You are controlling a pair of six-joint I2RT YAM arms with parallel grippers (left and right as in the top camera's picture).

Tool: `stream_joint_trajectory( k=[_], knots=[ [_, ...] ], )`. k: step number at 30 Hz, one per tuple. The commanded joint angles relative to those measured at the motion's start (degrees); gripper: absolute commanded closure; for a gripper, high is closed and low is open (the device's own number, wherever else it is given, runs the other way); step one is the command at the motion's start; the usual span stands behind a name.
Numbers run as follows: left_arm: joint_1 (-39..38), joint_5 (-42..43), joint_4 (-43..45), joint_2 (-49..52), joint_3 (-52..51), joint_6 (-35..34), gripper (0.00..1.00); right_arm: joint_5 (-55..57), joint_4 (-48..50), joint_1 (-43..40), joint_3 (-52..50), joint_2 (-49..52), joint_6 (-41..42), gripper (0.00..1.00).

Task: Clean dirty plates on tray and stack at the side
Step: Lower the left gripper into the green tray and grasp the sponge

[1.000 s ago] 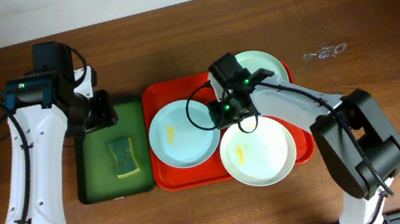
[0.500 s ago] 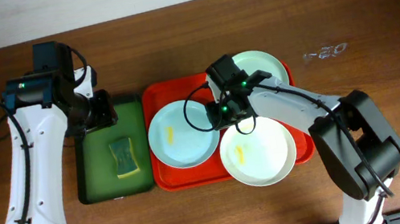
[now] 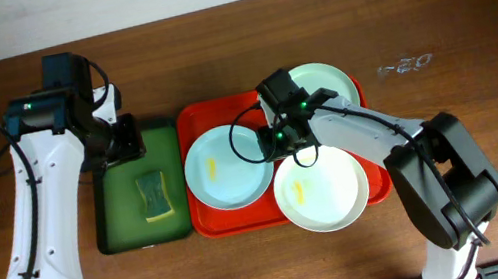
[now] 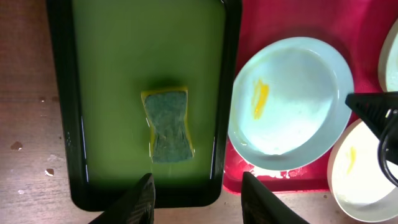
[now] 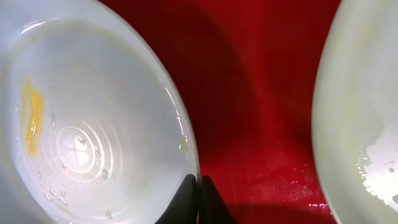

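Observation:
The red-orange tray (image 3: pixel 193 120) holds three plates. The light blue plate (image 3: pixel 223 167) lies at its left with a yellow smear at centre. The mint plate (image 3: pixel 331 85) is at the back right. The whitish plate (image 3: pixel 321 190), also smeared yellow, is at the front right and overhangs the tray rim. My right gripper (image 3: pixel 275 141) is shut on the right rim of the light blue plate (image 5: pixel 93 112), its fingertips (image 5: pixel 189 202) pinched together on the edge; the whitish plate (image 5: pixel 360 112) is to the right. My left gripper (image 3: pixel 124 140) is open and empty above the dark green tray.
The dark green tray (image 3: pixel 163 134) lies left of the red tray and holds a yellow-green sponge (image 3: pixel 153 196), also in the left wrist view (image 4: pixel 168 127). My left gripper (image 4: pixel 196 186) hovers over that tray. Bare wooden table surrounds the trays.
My right gripper has closed at the light blue plate's rim. The plates and the left arm have not visibly moved.

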Motion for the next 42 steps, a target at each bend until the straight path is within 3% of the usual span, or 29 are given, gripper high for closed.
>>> stream_joint_trajectory(
  k=[1, 8, 13, 22, 24, 30, 34, 42],
  knots=[
    [-0.13, -0.02, 1.44, 1.05, -4.63, 0.09, 0.58, 1.31, 0.70, 0.46, -0.57, 0.42, -0.13, 0.96],
    [-0.13, 0.00, 14.29, 1.22, -21.46, -4.02, 0.63, 1.29, 1.05, 0.48, -0.59, 0.42, -0.13, 0.96],
    [-0.26, -0.07, 20.26, 1.75, -24.96, -6.60, 0.70, 1.29, 1.09, 0.52, -0.59, 0.39, -0.13, 0.96],
    [-2.91, -9.57, 21.31, 6.73, -24.98, -10.03, 0.66, 1.29, 1.25, 0.52, -0.59, 0.42, -0.13, 0.96],
    [-2.86, -9.88, 21.49, 6.73, -24.96, -9.94, 0.62, 1.29, 1.25, 0.52, -0.59, 0.42, -0.13, 0.96],
    [-2.86, -9.84, 21.59, 6.73, -25.35, -6.03, 0.69, 1.29, 1.25, 0.52, -0.59, 0.42, -0.13, 0.96],
    [-2.91, -9.84, 22.23, 6.73, -25.66, -3.82, 0.67, 1.29, 1.25, 0.52, -0.59, 0.42, -0.13, 0.96],
    [-2.91, -9.84, 22.43, 6.73, -25.77, -3.85, 0.66, 1.29, 1.25, 0.52, -0.59, 0.42, -0.13, 0.95]
  ],
)
